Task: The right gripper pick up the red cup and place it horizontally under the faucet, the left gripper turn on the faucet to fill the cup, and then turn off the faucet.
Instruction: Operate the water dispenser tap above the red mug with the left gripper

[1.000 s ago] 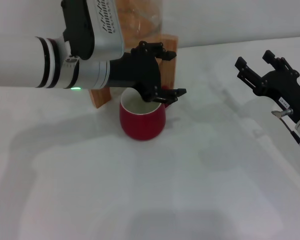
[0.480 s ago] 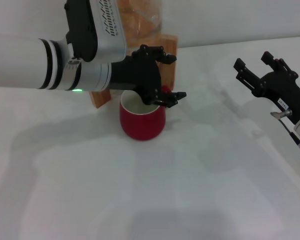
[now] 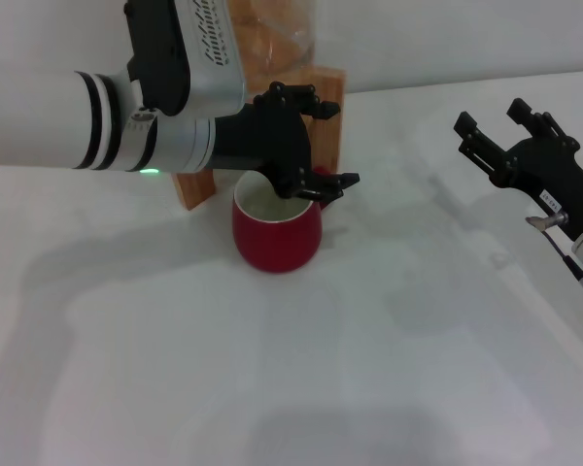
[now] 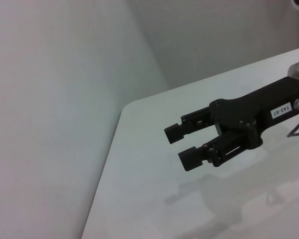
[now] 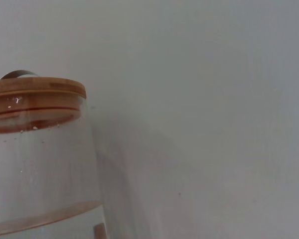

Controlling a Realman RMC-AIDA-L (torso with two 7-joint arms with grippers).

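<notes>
Dark-red cup [image 3: 277,233] stood upright on the tabletop [image 3: 301,388], just before the wooden stand [image 3: 325,92] and jar [image 3: 272,34], so presumably already under the faucet, which the left gripper [image 3: 306,146] hid from the head view. That gripper hovered over the cup's back rim, fingers spread; judged to be working the lever. Right gripper [image 3: 500,131] waited well apart on the right, fingers [image 4: 197,157] parted, holding nothing, leaving the left arm room. Broad bare tabletop lay in front of the cup; the stand closed off the back.
</notes>
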